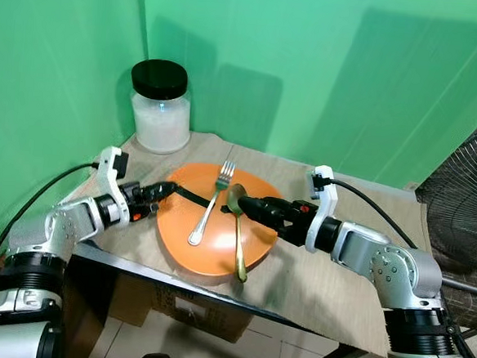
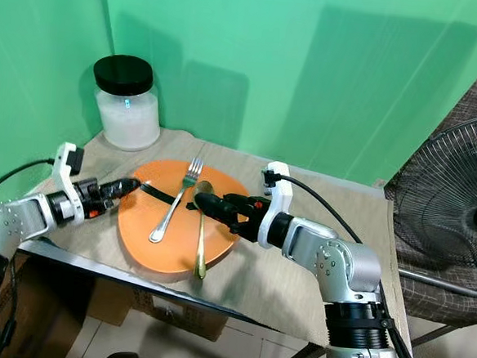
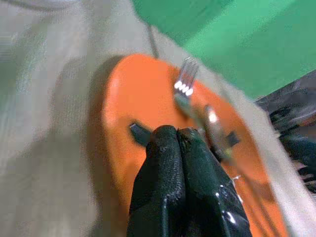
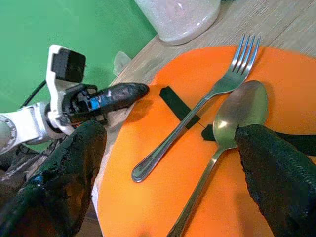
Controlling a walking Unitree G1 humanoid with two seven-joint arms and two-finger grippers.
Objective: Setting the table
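Right tool (image 1: 249, 206) released, fingers astride spoon (image 1: 237, 228) bowl at plate (image 1: 181, 240) 3 o'clock. Left tool (image 1: 166, 189) clenched, empty, at 9. Risk: a closing finger nudges fork (image 1: 212, 203), or spoon slides off the rim.

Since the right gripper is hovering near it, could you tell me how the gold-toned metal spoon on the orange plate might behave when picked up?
The gold-toned metal spoon looks rigid, so it should not flex. Its polished surface may slip between the right gripper's open black fingers. Its handle overhangs the round orange plate's near rim, so pressing down there could tip it, and a nudge might bump the silver fork lying beside it.
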